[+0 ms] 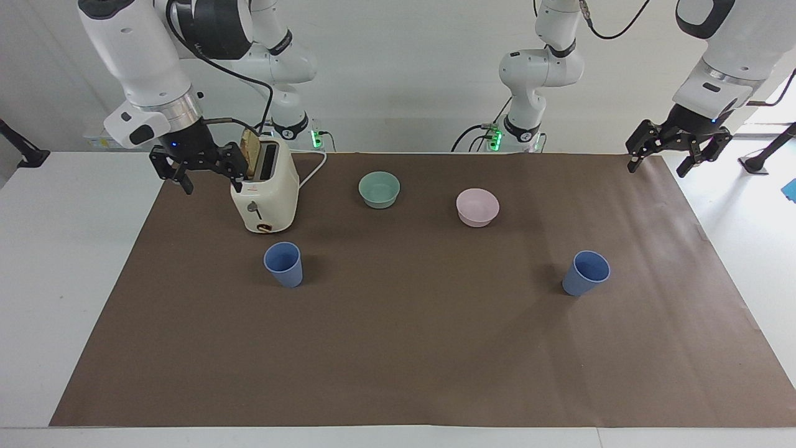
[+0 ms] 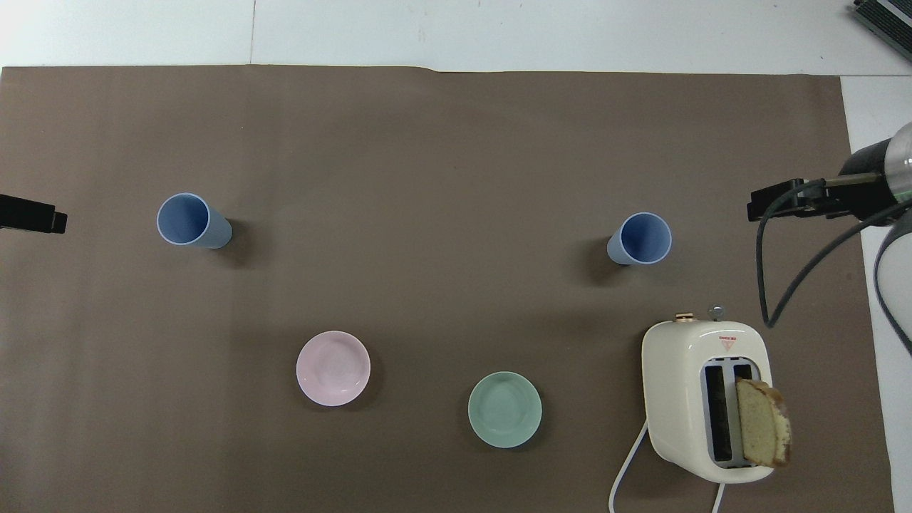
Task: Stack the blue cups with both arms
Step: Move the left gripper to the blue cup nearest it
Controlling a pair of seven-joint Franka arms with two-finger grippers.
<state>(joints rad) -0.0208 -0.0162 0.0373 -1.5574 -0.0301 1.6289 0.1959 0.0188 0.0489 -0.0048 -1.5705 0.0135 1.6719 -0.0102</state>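
Note:
Two blue cups stand upright and apart on the brown mat. One cup (image 1: 284, 264) (image 2: 641, 239) is a little farther from the robots than the toaster, toward the right arm's end. The other cup (image 1: 585, 272) (image 2: 192, 221) is toward the left arm's end. My right gripper (image 1: 211, 185) (image 2: 784, 203) hangs open and empty in the air beside the toaster, over the mat's edge. My left gripper (image 1: 656, 168) (image 2: 35, 219) hangs open and empty over the mat's corner at its own end. Neither gripper is near a cup.
A cream toaster (image 1: 264, 193) (image 2: 705, 399) holds a bread slice (image 2: 762, 431), and its cord runs toward the robots. A teal bowl (image 1: 379, 189) (image 2: 504, 410) and a pink bowl (image 1: 477, 207) (image 2: 333, 368) sit nearer to the robots than the cups.

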